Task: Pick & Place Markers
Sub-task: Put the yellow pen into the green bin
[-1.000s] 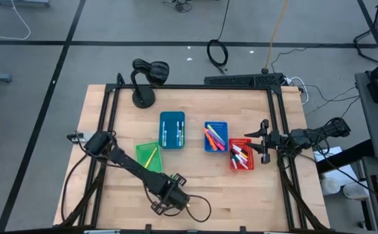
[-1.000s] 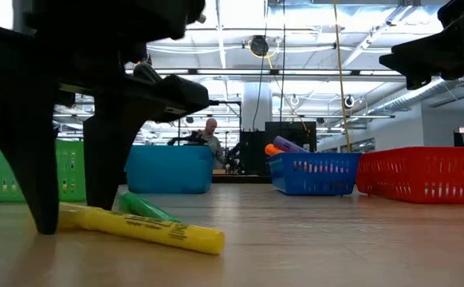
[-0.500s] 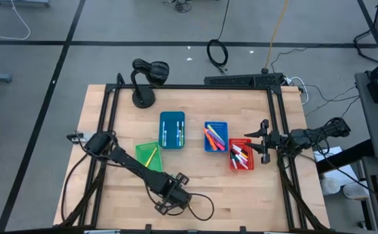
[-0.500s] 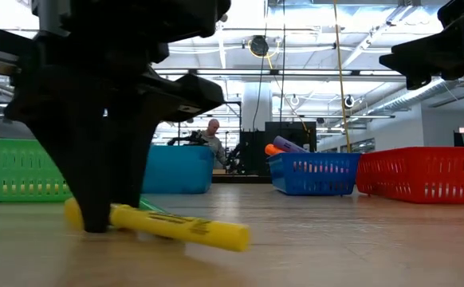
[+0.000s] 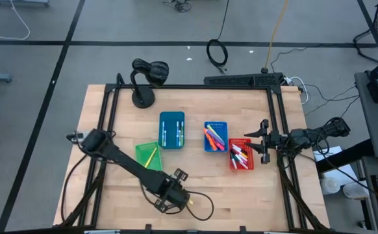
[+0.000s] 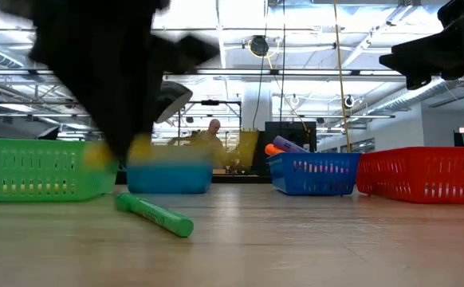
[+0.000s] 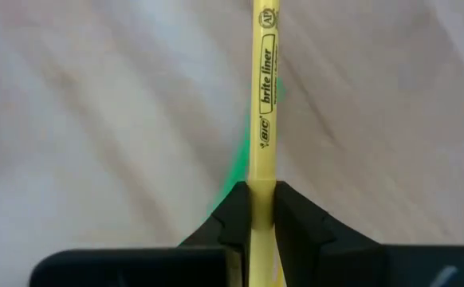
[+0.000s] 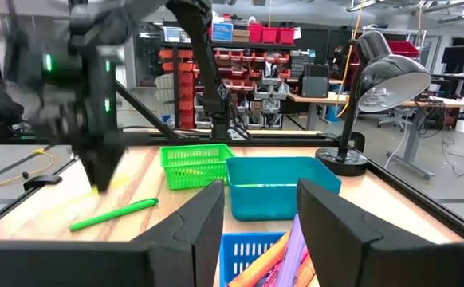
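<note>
- Left end effector (image 7: 262,209) near front edge of tabletop (image 5: 260,188), fingers clamped tight on yellow marker (image 7: 264,96); marker held up off the wood.
- Green marker (image 6: 154,214) lies loose on tabletop just below it.
- Right end effector (image 8: 260,209) by red bin (image 5: 239,155), fingers apart w/ nothing btwn.
- Other markers sit in teal bin (image 5: 171,129), blue bin (image 5: 215,136), red bin; one in green bin (image 5: 149,156).

A robotics lab: a wooden workbench (image 5: 195,175) on a taped concrete floor, with shelves of red parts bins (image 8: 252,56) behind.
</note>
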Motion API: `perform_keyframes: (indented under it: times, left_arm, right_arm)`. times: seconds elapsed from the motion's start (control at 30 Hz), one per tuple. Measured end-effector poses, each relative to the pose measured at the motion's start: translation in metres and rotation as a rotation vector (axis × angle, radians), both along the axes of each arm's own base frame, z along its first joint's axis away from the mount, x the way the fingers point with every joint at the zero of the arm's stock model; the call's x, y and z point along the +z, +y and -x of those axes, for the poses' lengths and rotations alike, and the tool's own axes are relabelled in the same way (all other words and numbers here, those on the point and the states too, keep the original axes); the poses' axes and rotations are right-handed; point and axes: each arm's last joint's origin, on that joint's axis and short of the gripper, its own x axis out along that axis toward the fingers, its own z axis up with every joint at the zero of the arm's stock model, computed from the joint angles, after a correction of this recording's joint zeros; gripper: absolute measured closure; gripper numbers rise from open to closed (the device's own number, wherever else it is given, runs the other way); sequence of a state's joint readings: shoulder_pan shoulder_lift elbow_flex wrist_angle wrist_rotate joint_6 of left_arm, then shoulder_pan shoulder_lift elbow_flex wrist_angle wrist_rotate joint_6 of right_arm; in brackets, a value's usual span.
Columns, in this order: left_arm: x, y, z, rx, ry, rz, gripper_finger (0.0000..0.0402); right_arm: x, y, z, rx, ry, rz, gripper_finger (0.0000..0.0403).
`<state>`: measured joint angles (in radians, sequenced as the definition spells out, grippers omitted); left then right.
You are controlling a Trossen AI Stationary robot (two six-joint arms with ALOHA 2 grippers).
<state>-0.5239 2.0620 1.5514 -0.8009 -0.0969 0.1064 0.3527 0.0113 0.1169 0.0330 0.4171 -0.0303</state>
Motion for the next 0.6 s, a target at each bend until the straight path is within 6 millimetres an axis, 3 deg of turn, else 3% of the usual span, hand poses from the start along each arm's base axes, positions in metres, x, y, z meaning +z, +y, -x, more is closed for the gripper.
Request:
perform_keyframes:
  times: [0.2, 0.3, 0.4, 0.5, 0.6]
  left_arm:
    - [0.054, 0.000, 0.017, 0.077, -0.172, -0.032, 0.0364]
    - [0.083, 0.005, 0.030, 0.189, -0.268, -0.035, 0.0364]
    - [0.099, 0.014, 0.047, 0.324, -0.288, -0.104, 0.0364]
    - [0.106, 0.025, 0.064, 0.540, -0.279, -0.124, 0.0364]
    - [0.110, 0.043, 0.080, 0.936, -0.268, -0.111, 0.0364]
  right_arm:
    - [0.000, 0.000, 0.000, 0.000, 0.002, 0.001, 0.0257]
    - [0.000, 0.000, 0.000, 0.000, 0.000, 0.000, 0.0257]
    - [0.000, 0.000, 0.000, 0.000, 0.002, 0.001, 0.0257]
    - [0.000, 0.000, 0.000, 0.000, 0.001, 0.000, 0.0257]
    - [0.000, 0.000, 0.000, 0.000, 0.000, 0.000, 0.0257]
